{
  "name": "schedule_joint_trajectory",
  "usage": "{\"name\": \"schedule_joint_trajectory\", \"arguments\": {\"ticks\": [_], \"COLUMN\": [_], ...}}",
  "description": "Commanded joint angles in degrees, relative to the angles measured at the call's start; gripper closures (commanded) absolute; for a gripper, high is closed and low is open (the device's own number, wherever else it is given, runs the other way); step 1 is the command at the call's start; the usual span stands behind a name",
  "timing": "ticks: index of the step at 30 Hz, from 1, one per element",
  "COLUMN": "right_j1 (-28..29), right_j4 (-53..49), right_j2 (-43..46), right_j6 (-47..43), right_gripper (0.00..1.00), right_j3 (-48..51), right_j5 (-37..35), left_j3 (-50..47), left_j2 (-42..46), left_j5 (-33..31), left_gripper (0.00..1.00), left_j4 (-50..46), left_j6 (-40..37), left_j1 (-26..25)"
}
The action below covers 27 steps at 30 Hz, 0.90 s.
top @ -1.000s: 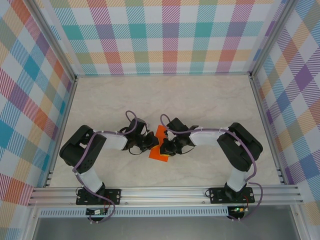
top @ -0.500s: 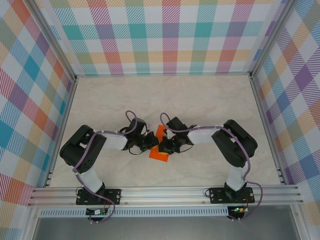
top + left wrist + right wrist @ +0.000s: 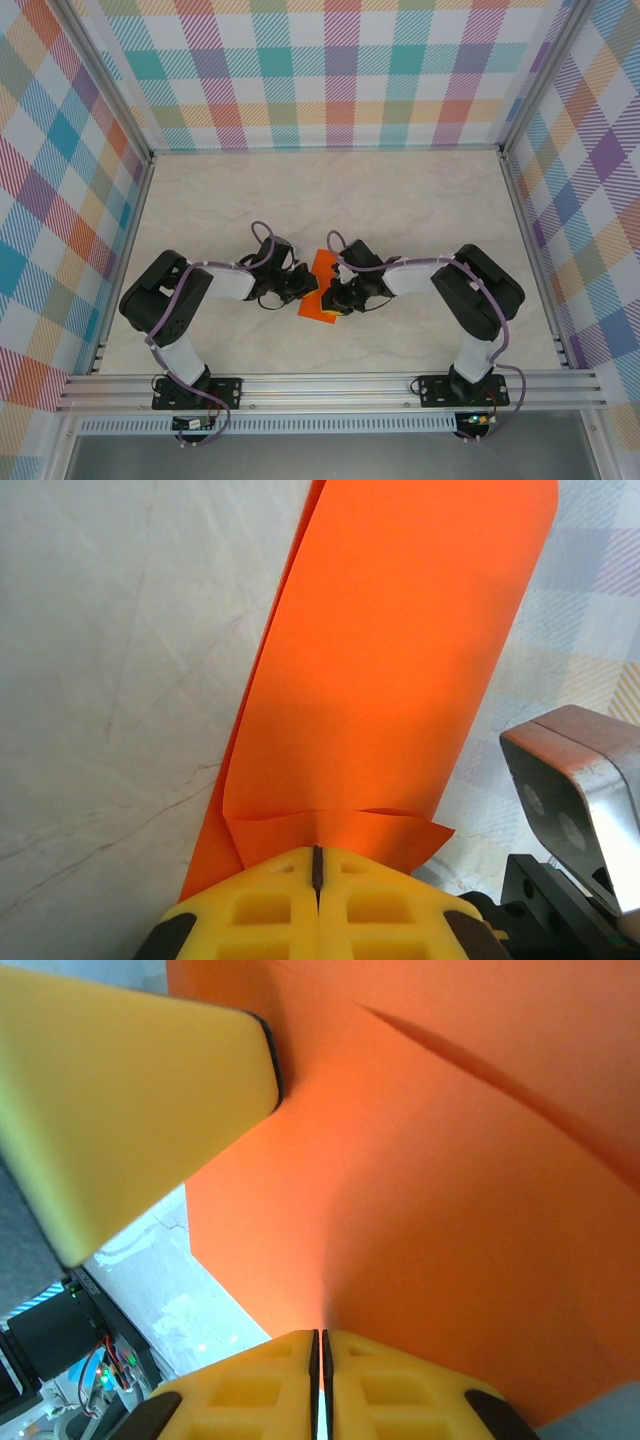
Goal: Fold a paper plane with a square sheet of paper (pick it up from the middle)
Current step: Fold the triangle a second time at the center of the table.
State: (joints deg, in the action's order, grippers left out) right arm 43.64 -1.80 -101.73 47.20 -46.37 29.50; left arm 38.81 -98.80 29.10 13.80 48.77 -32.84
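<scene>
The paper plane was seen at the middle of the worktop, between the arms. One edge was pinched by the left end effector, with the right end effector at the paper, slightly open.

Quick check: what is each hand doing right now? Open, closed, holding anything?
Left hand: closed, pinching the edge of the orange paper plane.
Right hand: slightly open, at the same paper plane.

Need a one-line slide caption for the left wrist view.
Left tool pinched shut on the near edge of a folded orange paper that stretches away over the marbled tabletop.
</scene>
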Motion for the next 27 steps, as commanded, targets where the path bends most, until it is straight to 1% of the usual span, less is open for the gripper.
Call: {"name": "schedule_joint_trajectory", "arguments": {"ticks": [1,14,27], "right_j1": [0.13,0.14,0.38], "right_j4": [-2.50,-2.98,-5.49], "right_j2": [1.08,4.22,4.38], "right_j6": [0.53,-0.85,-2.82], "right_gripper": [0.87,0.85,0.85], "right_j3": [3.06,5.57,7.74], "right_j5": [1.40,2.15,1.91], "left_j3": [-1.54,-1.34,-1.12], "left_j2": [-2.34,-2.58,-2.62], "left_j5": [-4.93,-4.87,-4.98], "left_gripper": [1.00,1.00,1.00], "left_j4": [-3.52,-3.61,-3.87], "left_j6": [0.36,0.47,0.52], "left_j1": [-0.29,-0.29,-0.32]}}
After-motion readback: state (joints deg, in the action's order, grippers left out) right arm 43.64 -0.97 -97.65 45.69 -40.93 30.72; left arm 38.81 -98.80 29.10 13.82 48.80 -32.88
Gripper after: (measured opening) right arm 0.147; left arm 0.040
